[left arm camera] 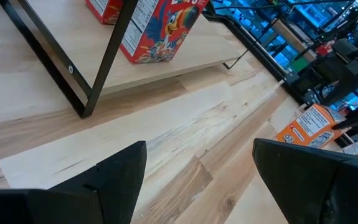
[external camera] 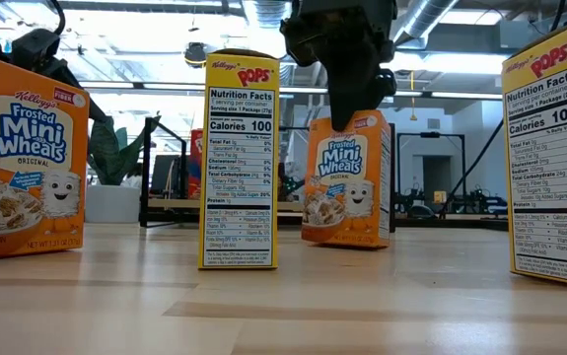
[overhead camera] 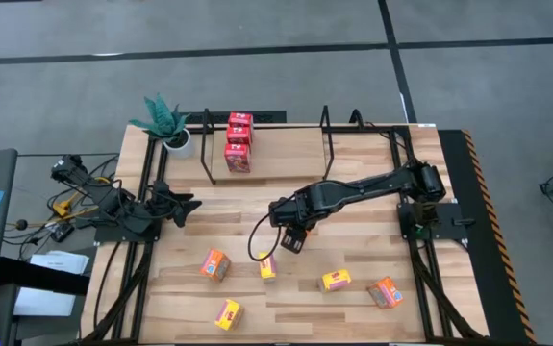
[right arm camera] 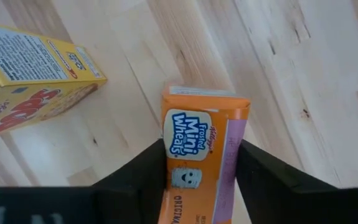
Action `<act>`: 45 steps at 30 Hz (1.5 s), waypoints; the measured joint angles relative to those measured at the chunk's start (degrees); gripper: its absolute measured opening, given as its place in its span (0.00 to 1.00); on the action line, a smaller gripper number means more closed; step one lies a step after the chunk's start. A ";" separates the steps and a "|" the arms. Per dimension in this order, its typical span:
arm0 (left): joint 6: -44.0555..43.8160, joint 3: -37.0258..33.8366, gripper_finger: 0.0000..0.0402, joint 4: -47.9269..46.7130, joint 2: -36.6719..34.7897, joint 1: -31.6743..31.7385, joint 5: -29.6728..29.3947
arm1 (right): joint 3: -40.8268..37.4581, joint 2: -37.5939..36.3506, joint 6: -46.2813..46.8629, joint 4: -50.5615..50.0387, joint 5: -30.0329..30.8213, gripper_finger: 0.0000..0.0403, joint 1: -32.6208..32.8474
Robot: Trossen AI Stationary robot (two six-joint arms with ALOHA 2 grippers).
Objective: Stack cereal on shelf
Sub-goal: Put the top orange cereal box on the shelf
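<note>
3 red cereal boxes point(overhead camera: 238, 140) stood in a row on the shelf point(overhead camera: 276, 154) at the far side of the table point(overhead camera: 353, 308) in the high view, beside a white potted plant point(overhead camera: 168, 125). 5 more boxes stood loose on the near half: an orange box point(overhead camera: 215, 264), a yellow box point(overhead camera: 267, 266), another yellow one point(overhead camera: 336, 280), an orange one point(overhead camera: 385, 292) and a yellow one point(overhead camera: 227, 313). The right gripper point(overhead camera: 292, 237) reached over the middle of the table, its arm hiding whatever sat beneath it. The left gripper point(overhead camera: 182, 205) waited near the table's left edge, in front of the plant.

At table height, the right gripper point(external camera: 347, 94) came down from above onto the top of an orange Mini-Wheats box point(external camera: 346, 179) that stood upright on the wood. A yellow Pops box point(external camera: 241, 161) stood nearer the camera, with 1 more orange box point(external camera: 25, 163) at the left edge and 1 more yellow box point(external camera: 553, 158) at the right.

From the left wrist, the 2 fingers point(left arm camera: 119, 171) stood spread apart over bare table, with the shelf's black rods point(left arm camera: 101, 74) and a red box point(left arm camera: 160, 31) ahead.

From the right wrist, the 2 fingers point(right arm camera: 135, 174) flanked the orange Mini-Wheats box point(right arm camera: 197, 155), 1 on each side and touching or nearly so; whether they were pinching it I cannot tell. A yellow box point(right arm camera: 32, 78) stood just beside it.
</note>
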 joint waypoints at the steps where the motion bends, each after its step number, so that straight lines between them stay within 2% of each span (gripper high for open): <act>1: -0.02 0.00 0.71 0.02 0.00 0.00 -0.02 | 0.00 0.00 -0.02 0.02 0.00 0.47 0.00; 7: -0.17 0.00 0.71 0.02 0.00 0.00 -0.02 | 0.58 0.00 -1.20 -0.54 -0.54 0.40 -0.46; 15: -0.50 0.00 0.71 0.04 0.00 0.00 -0.02 | 8.04 -0.04 -12.37 -2.39 -0.87 0.39 -4.68; 29: -3.34 0.00 0.71 0.04 0.00 0.00 -0.22 | 23.58 -0.11 -38.99 -4.59 2.21 0.36 -23.68; 36: -6.55 0.00 0.71 0.06 0.00 0.00 -1.27 | 24.22 -0.11 -52.52 -3.32 2.32 0.38 -32.12; 45: -12.11 0.00 0.71 0.04 0.02 0.00 -5.97 | 24.22 -0.09 -64.61 6.39 1.07 0.35 -37.05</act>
